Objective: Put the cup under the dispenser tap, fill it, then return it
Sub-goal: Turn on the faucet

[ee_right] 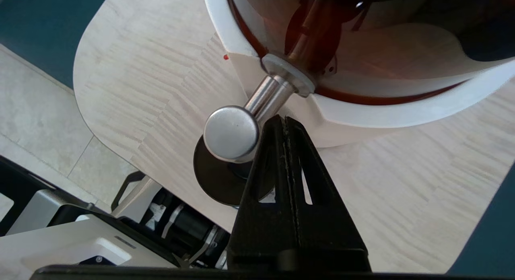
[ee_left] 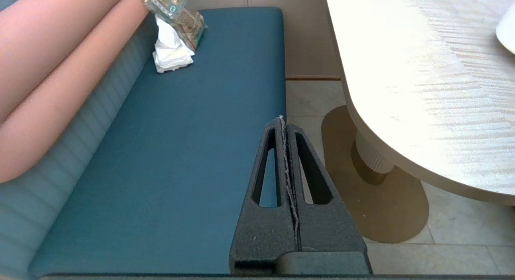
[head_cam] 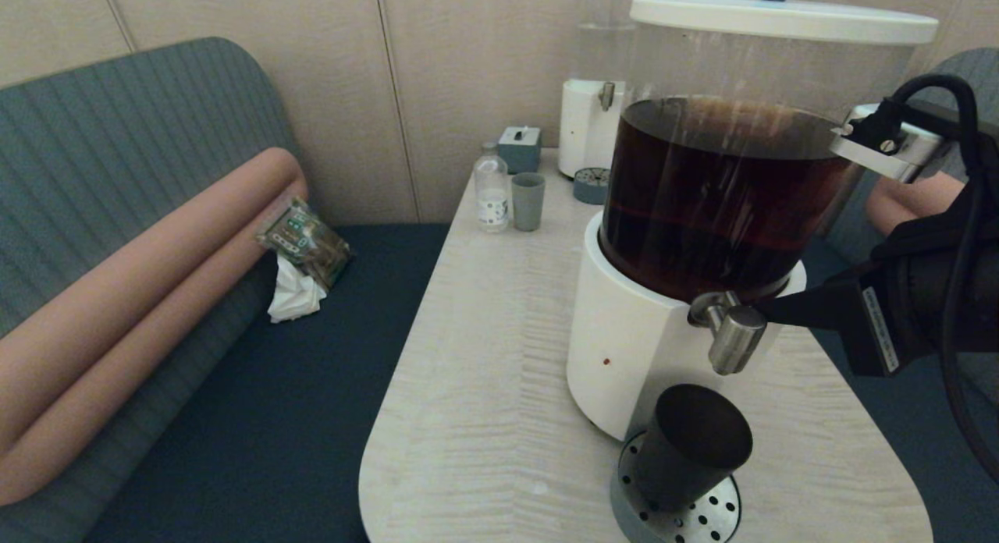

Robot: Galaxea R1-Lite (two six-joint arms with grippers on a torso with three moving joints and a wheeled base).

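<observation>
The dark cup (head_cam: 691, 443) (ee_right: 217, 179) stands on a perforated steel drip tray (head_cam: 687, 518) directly below the brushed-steel dispenser tap (head_cam: 734, 336) (ee_right: 233, 132) of the big white-based dispenser (head_cam: 726, 192) holding dark brown liquid. My right gripper (head_cam: 769, 310) (ee_right: 283, 121) is shut with nothing in it, its tips against the right side of the tap, level with the spout. My left gripper (ee_left: 281, 121) is shut and empty, parked over the blue bench (ee_left: 181, 151) beside the table.
At the table's (head_cam: 484, 356) far end stand a grey-blue cup (head_cam: 527, 201), a small clear bottle (head_cam: 492, 190), a grey box (head_cam: 520, 148) and a clear-liquid dispenser (head_cam: 597, 83). A tissue pack (head_cam: 304, 243) lies on the bench, left.
</observation>
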